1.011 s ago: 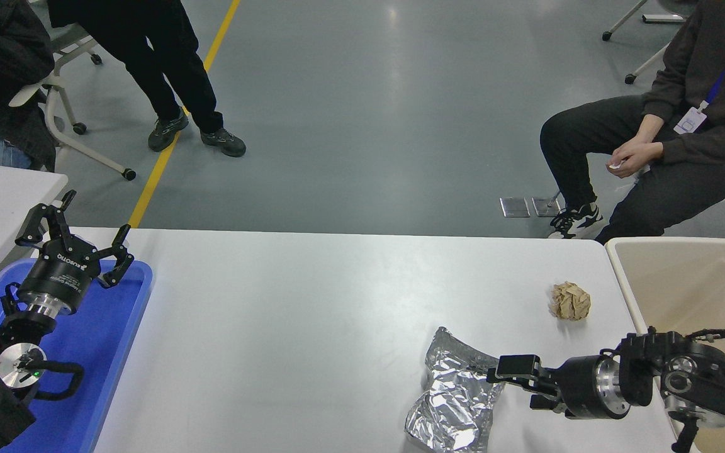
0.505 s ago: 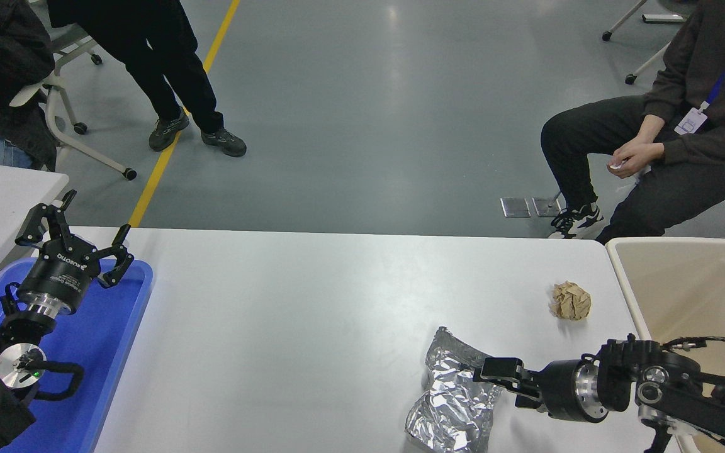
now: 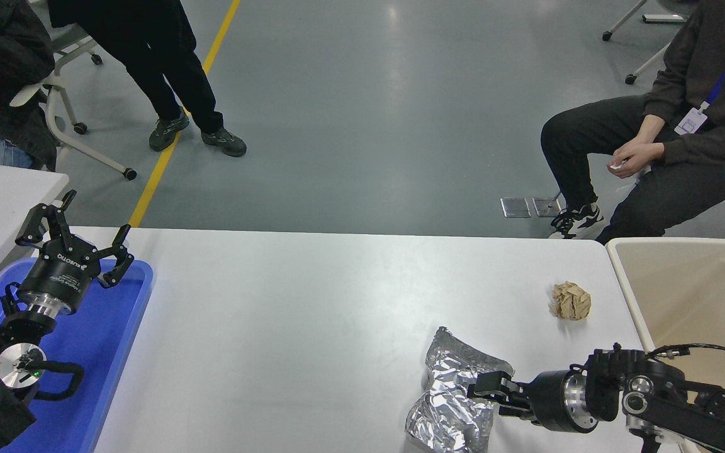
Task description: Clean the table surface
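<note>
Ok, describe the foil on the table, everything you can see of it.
The foil is a crumpled, shiny silver sheet, creased all over and loosely folded into an uneven flat wad. It lies on the white table surface near its front right, apart from the brown paper ball. The right gripper reaches its right edge from the side; the jaws' state is unclear.

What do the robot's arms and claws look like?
Both arms are black with shiny silver rings at the wrists. The left gripper has thin black jaws and small white lettering on its body. The right gripper is black and chunky, with a thin black cable looping behind it.
</note>
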